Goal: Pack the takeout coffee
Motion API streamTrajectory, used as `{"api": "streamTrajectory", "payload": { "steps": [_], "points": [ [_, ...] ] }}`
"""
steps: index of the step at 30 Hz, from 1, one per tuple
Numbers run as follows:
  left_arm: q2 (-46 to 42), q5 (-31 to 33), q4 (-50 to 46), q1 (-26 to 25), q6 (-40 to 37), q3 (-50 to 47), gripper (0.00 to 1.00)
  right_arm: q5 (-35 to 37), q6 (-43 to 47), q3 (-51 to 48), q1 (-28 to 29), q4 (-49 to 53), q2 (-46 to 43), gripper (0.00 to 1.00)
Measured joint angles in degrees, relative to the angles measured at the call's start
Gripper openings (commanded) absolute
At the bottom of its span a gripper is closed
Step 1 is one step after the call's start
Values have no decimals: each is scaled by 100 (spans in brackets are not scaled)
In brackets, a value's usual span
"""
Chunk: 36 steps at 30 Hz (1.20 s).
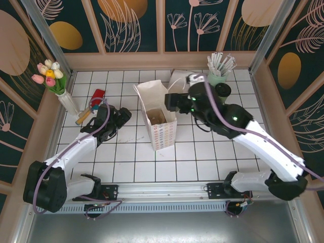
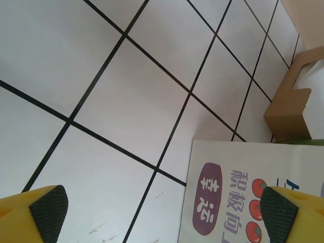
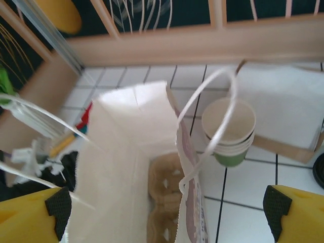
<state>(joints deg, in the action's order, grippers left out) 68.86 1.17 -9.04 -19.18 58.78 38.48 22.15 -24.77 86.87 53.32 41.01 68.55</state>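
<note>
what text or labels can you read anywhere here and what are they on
"幸运" (likely): white characters in a purple oval on the white paper bag, sideways in the left wrist view.
"积极向" (uncertain): blue characters beside it, cut off at the picture's edge.
Small print on the bag's front, top view: too small to read.

White tiled table (image 1: pixel 126 167), dark floral wall panels (image 1: pixel 131 30) behind

table (image 2: pixel 126 101): white tiles, smooth, faint sheen
white bag (image 3: pixel 116 167): paper, matt, lightly creased
carrier (image 3: pixel 164 177) in the bag: brown moulded pulp, rough
stacked cups (image 3: pixel 229 132): paper, smooth, matt
left gripper (image 2: pixel 162 210): smooth yellow plastic fingers; pads (image 2: pixel 48 207) black, rubbery, finely grained, matt
</note>
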Motion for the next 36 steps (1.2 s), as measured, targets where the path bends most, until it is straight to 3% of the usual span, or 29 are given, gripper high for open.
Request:
{"api": "streamTrajectory", "payload": {
  "steps": [3, 9, 17, 25, 36],
  "points": [
    [-79, 92, 7, 0, -2, 0, 99, 7, 50, -354, -468, -256, -560, 99],
    [-350, 328, 116, -2, -20, 0, 99, -306, 90, -1676, -2424, -704, -1408, 99],
    [-817, 695, 492, 0, 0, -90, 99, -1401, 485, -2859, -4656, -1615, -745, 99],
    [-925, 833, 538, -2, -2, -153, 99, -2400, 1410, -2848, -5563, -2079, 914, 99],
    [-809, 782, 540, 0, 157, -153, 99, -3386, 2352, -2439, -5829, -2669, 1954, 99]
  ]
}}
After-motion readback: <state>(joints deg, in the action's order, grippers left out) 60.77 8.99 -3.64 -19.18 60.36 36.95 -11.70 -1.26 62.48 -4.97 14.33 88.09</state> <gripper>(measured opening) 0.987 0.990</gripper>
